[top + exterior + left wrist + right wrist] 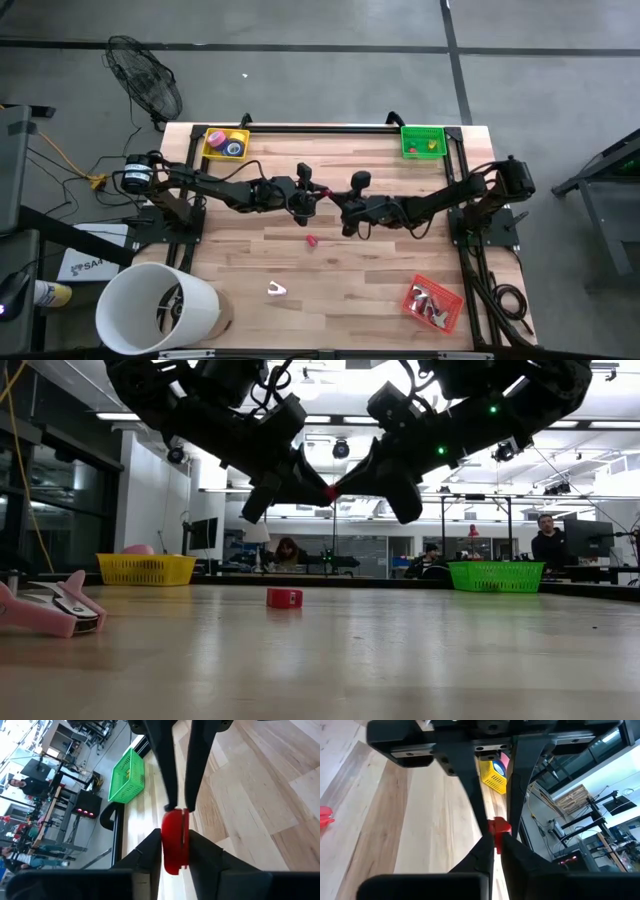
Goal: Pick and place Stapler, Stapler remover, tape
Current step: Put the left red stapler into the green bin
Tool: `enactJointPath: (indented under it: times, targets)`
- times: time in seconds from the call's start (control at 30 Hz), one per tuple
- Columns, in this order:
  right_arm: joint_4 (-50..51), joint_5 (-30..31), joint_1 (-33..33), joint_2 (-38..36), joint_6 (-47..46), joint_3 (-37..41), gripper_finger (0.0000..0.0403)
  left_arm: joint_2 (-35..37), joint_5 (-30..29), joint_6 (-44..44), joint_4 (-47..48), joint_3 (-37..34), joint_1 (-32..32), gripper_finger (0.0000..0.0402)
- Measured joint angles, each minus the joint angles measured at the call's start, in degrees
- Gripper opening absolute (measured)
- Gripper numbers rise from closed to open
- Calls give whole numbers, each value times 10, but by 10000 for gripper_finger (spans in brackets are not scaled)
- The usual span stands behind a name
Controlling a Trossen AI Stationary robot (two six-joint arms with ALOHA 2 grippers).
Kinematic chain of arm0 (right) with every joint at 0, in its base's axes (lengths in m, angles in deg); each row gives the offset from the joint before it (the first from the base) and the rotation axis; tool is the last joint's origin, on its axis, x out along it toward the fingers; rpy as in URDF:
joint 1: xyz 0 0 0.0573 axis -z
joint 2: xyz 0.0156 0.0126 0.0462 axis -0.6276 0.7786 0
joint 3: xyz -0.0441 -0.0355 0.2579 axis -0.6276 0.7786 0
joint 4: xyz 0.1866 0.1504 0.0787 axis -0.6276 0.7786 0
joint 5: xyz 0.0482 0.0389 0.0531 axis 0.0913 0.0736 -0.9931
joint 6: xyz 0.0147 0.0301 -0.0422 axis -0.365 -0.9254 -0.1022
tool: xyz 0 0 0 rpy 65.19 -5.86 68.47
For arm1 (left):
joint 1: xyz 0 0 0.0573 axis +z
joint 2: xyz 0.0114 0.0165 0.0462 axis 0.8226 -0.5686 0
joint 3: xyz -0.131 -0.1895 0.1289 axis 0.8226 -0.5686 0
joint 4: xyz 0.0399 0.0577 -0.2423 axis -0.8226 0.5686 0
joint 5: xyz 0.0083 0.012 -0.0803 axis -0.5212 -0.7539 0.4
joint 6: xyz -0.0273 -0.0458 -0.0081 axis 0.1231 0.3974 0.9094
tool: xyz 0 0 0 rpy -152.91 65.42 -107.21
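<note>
While both pincers meet high over the tabletop (380,270), the left pincer (175,847) and right pincer (495,840) each pinch one small red thing (175,840) between them; another red piece (284,597) lies below; a pink stapler (50,610) remover lies nearby.

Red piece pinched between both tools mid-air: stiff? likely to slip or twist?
Probably stiff: the red piece shows no bending where the left tool and right tool clamp it. Likely light, being small and thin. It could pivot or slip, since the right tool grips only its edge.
</note>
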State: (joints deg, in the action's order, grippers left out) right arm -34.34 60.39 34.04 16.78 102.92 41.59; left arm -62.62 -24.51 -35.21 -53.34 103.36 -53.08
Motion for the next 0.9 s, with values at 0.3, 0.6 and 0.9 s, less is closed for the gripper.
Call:
enactJointPath:
  times: [0.3,0.6,0.9]
  targets:
    - [-5,-18,-1,0,0,1,31,0,1,-13,6,0,0,50]
    - [-5,-27,-1,0,2,1,113,0,5,-12,1,0,0,50]
    - [1,-57,-1,0,4,0,152,0,49,-14,-10,0,0,50]
